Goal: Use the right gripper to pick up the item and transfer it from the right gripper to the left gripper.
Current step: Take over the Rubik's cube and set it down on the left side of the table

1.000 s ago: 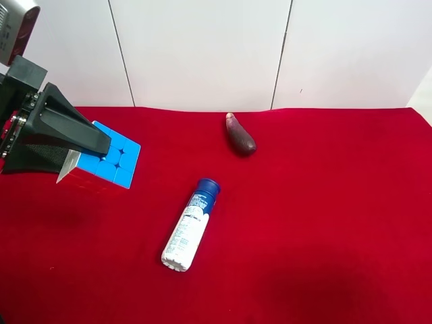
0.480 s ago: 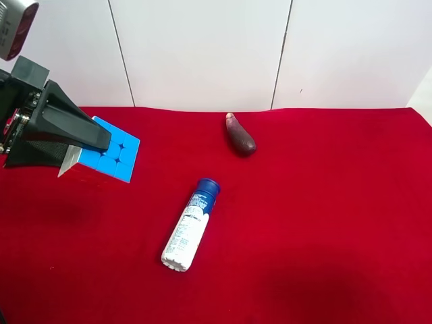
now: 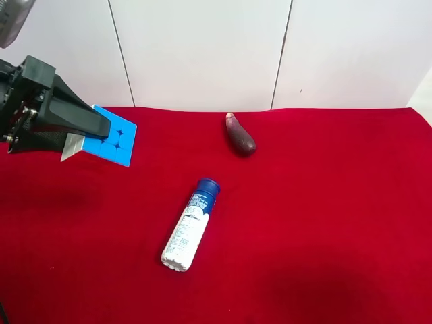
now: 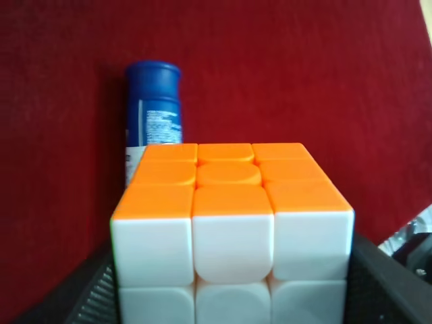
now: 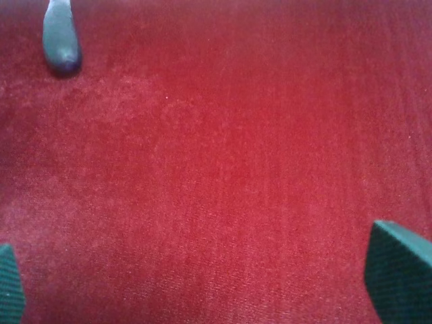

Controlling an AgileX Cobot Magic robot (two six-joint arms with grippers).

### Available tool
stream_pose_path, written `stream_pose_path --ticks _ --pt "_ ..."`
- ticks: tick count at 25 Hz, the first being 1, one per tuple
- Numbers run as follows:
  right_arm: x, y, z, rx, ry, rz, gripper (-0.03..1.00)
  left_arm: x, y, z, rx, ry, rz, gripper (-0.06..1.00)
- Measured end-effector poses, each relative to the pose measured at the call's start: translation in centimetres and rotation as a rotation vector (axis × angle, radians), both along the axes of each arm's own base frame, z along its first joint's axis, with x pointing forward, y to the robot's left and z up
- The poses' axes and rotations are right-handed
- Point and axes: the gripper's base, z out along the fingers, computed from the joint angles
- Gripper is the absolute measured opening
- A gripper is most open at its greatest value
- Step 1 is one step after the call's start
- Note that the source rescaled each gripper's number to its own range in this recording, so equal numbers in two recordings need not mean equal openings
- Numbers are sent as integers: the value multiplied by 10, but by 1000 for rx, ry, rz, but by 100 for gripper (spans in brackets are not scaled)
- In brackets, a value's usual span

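Obs.: left end effector [image 4: 233,290] is closed on the Rubik's cube [image 4: 229,223], one pad against each side. Orange face up, white face toward the wrist camera, blue face toward the exterior high camera. The cube [image 3: 113,137] hangs above the red surface [image 3: 324,223], well apart from the bottle [image 3: 191,225], off toward the exterior high view's left and rear.

Right end effector [image 5: 206,280]: fingertips spread wide at the frame edges, with only bare cloth between them. It holds nothing and is not visible in the exterior high view.

Judgement: the item sits in the receiving end effector, so the handover looks complete or nearly so.

Risks:
- The pads seem to grip only the rear part of the cube, and much of it overhangs forward. A jolt or fast swing could pivot or slip it out.
- The cube's faces are smooth plastic, so light clamping force would let it slide.
- A dropped cube would tumble on the cloth, possibly toward the bottle.

Count: Rubik's cube, 1. Bottle, 1, white with a blue cap, lying on its side. Eggplant [image 3: 239,136], 1, beyond the bottle's cap end and well apart. End effectors, 2.
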Motion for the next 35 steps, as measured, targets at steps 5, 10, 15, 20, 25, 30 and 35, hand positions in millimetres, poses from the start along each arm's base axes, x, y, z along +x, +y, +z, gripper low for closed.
stream_pose_path --ticks 5,10,15,20,25,30,35 --pt "0 0 0 0 0 0 100 17 2 -22 79 52 -5 3" --pt "0 0 0 0 0 0 100 33 4 -42 137 84 19 3" --pt "0 0 0 0 0 0 100 45 7 -61 208 120 17 3" --pt "0 0 0 0 0 0 100 64 8 -63 269 137 26 3" --pt "0 0 0 0 0 0 100 83 11 -64 350 200 31 3" --pt "0 0 0 0 0 0 100 103 16 -78 450 270 29 3" --pt "0 0 0 0 0 0 100 122 14 -95 469 309 37 3"
